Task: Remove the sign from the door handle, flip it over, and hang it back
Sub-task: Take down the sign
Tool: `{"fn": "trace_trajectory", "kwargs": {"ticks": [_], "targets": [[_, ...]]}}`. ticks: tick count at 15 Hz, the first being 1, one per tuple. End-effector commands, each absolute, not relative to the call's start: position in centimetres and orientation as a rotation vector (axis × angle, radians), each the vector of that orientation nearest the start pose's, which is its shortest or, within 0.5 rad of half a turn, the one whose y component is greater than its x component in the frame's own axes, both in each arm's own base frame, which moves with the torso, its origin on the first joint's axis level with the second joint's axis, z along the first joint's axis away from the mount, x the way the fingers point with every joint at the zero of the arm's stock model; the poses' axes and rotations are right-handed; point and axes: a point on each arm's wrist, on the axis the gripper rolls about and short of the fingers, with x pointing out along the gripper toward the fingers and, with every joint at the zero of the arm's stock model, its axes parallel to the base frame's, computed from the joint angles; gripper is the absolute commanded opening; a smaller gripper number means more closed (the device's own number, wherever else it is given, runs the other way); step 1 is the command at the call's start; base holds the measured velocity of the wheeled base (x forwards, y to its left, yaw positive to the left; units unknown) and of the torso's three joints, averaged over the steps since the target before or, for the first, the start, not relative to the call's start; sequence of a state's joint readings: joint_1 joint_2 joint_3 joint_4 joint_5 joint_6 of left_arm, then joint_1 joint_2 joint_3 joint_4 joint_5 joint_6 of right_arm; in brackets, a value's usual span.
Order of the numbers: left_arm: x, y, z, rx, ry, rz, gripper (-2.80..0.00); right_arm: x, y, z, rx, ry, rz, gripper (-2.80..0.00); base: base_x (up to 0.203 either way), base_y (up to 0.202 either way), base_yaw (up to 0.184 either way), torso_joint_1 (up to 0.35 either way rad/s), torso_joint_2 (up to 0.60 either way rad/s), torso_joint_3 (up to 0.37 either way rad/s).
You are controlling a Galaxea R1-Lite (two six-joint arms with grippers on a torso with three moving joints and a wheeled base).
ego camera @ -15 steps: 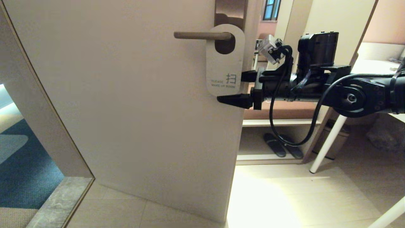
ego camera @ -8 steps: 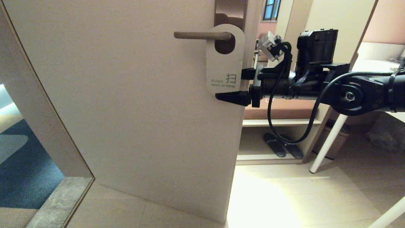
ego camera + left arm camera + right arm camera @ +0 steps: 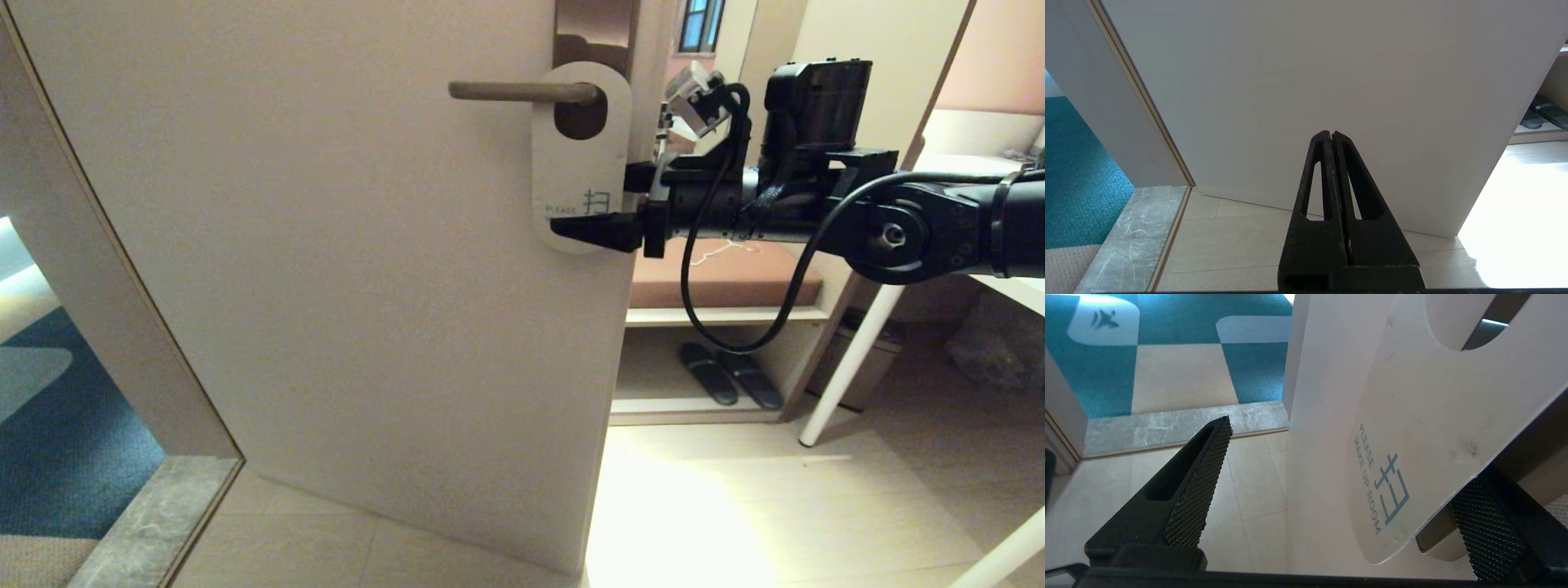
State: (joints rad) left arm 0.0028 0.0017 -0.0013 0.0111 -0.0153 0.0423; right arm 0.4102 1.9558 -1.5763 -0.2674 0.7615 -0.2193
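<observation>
The sign (image 3: 580, 155) hangs by its large hole on the bronze door handle (image 3: 522, 91), white "Please make up room" side facing out. My right gripper (image 3: 594, 204) is open at the sign's lower right edge. One finger (image 3: 592, 231) lies in front of the sign's bottom, and the other (image 3: 641, 175) is behind its right edge. In the right wrist view the sign (image 3: 1433, 428) sits between the spread fingers of the gripper (image 3: 1339, 461), close to the one behind it. My left gripper (image 3: 1330, 134) is shut and empty, low before the door.
The pale door (image 3: 367, 286) stands ajar, its free edge beside my right arm. The bronze backplate (image 3: 596, 28) rises above the handle. A shelf with dark slippers (image 3: 722, 371) and a white table leg (image 3: 849, 359) stand to the right. Blue carpet (image 3: 49, 433) lies past the threshold.
My right gripper has risen and edged left, so its front finger now covers the sign's lower text. The sign and handle have not moved.
</observation>
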Motion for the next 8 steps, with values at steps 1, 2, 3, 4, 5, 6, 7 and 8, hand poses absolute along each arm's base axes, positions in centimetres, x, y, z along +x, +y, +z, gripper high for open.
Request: {"fn": "trace_trajectory", "kwargs": {"ticks": [1,2,3,4,5,6,7,8], "targets": [[-2.26,-0.04,7.44,0.043,0.014,-0.013,-2.8,36.02,17.34,27.32,-0.169,-0.014,1.181,0.0,0.0,0.0,0.0,0.0,0.0,0.0],[-2.27,-0.04,7.49,0.043,0.012,-0.011,-2.8,36.02,17.34,27.32,-0.164,-0.011,1.181,0.0,0.0,0.0,0.0,0.0,0.0,0.0],[-2.27,-0.04,7.49,0.043,0.012,-0.013,-2.8,36.02,17.34,27.32,-0.15,-0.002,1.18,0.0,0.0,0.0,0.0,0.0,0.0,0.0],[-2.27,-0.04,7.49,0.041,0.012,-0.013,-2.8,36.04,17.35,27.28,-0.134,0.01,1.18,0.0,0.0,0.0,0.0,0.0,0.0,0.0],[-2.27,-0.04,7.49,0.041,0.012,-0.013,-2.8,36.06,17.35,27.26,-0.126,0.016,1.18,0.0,0.0,0.0,0.0,0.0,0.0,0.0],[-2.27,-0.04,7.49,0.043,0.012,-0.013,-2.8,36.07,17.36,27.23,-0.124,0.018,1.18,0.0,0.0,0.0,0.0,0.0,0.0,0.0],[-2.27,-0.04,7.49,0.043,0.012,-0.012,-2.8,36.22,17.42,27.01,-0.122,0.024,1.18,0.0,0.0,0.0,0.0,0.0,0.0,0.0],[-2.27,-0.04,7.49,0.043,0.012,-0.013,-2.8,36.29,17.45,27.07,-0.114,0.027,1.18,0.0,0.0,0.0,0.0,0.0,0.0,0.0]]}}
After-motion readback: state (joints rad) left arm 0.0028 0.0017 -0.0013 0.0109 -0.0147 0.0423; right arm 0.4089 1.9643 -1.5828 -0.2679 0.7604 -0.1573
